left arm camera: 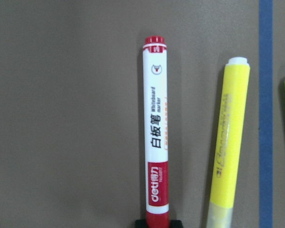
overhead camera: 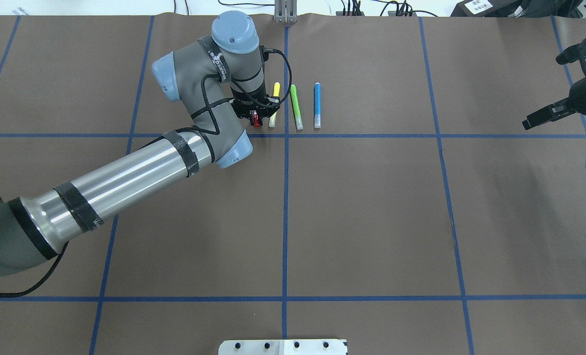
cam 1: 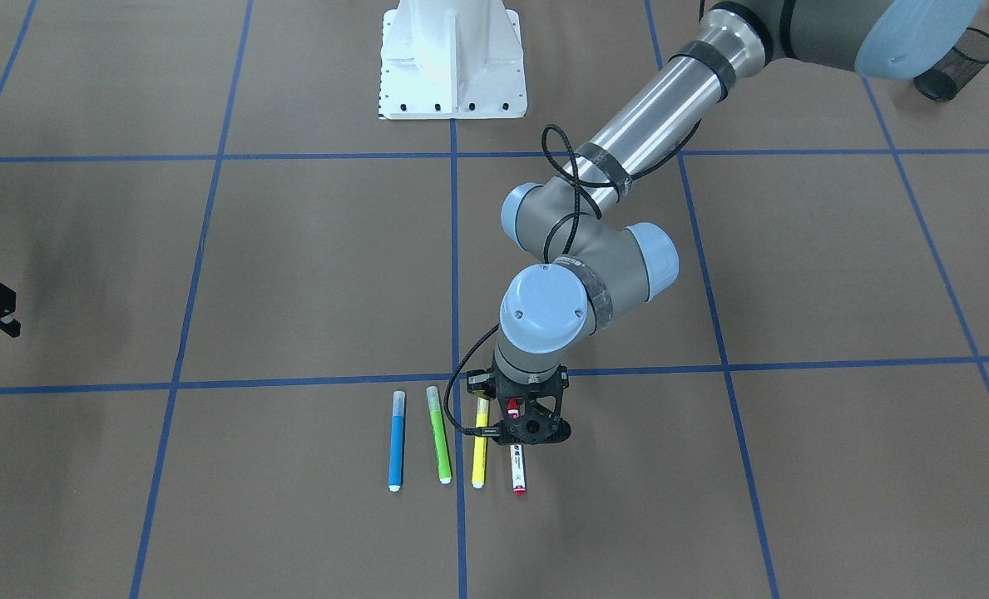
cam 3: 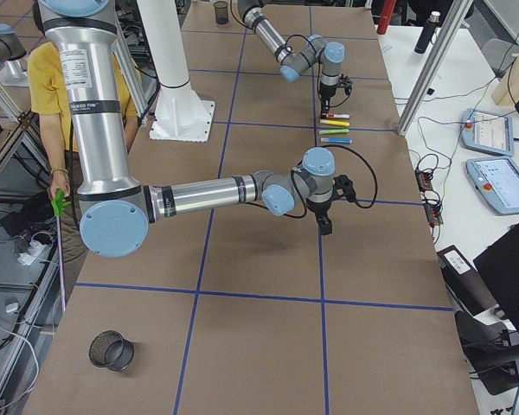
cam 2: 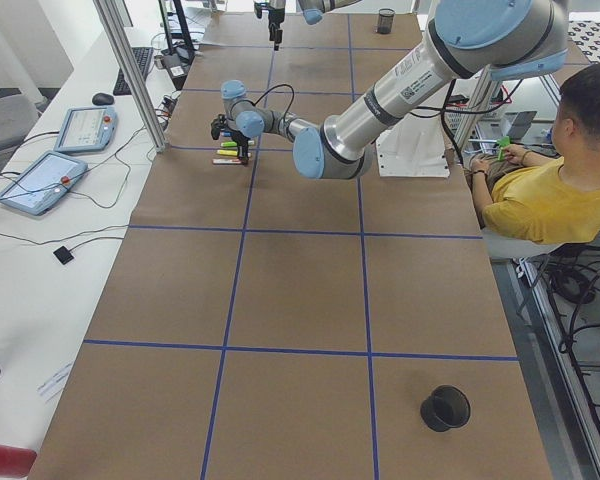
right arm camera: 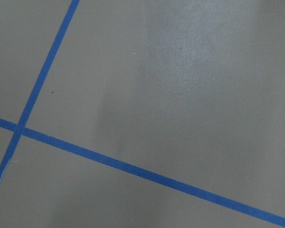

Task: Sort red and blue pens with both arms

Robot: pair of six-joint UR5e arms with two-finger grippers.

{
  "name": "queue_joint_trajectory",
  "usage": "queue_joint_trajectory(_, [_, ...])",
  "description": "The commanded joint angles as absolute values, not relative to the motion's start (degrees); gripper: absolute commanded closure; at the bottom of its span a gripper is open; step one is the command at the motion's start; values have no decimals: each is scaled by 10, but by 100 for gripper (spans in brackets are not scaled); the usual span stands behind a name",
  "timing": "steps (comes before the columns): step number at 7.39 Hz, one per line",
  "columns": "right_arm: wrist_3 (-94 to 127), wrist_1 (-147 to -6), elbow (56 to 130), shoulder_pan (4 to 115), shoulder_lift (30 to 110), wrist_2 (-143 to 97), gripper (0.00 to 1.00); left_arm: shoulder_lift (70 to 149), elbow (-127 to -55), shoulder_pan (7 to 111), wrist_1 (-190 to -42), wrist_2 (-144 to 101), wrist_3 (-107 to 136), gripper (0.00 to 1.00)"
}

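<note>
Here, left pincer (cam 1: pixel 529 429) over marker (cam 1: pixel 517 467), cup (cam 1: pixel 956 68) apart

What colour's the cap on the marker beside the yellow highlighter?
Red cap, best seen in left wrist view.

My silver-grey tubular left arm (cam 1: pixel 652 108) reaches down, and my black left jaws hang over the red-capped end of the white-barrelled marker (cam 1: pixel 516 467) on the brown desk (cam 1: pixel 294 266). Parallel beside it lie a slim yellow highlighter (cam 1: pixel 479 453), a green highlighter (cam 1: pixel 440 439) and a blue highlighter (cam 1: pixel 396 445), none touching.
</note>
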State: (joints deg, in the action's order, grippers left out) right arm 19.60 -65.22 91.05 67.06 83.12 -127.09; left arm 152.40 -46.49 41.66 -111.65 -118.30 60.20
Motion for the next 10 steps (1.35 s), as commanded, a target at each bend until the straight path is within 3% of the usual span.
queue_joint_trajectory(1, [196,-652,911,671,831,-1271,0,1524,-471,418,-1116,-1183,601,100])
queue_joint_trajectory(4, [196,-652,911,671,831,-1271,0,1500,-560,430,-1072,-1187,603,100])
queue_joint_trajectory(10, [195,-652,911,671,831,-1271,0,1152,-1036,485,-928,-1217,467,100])
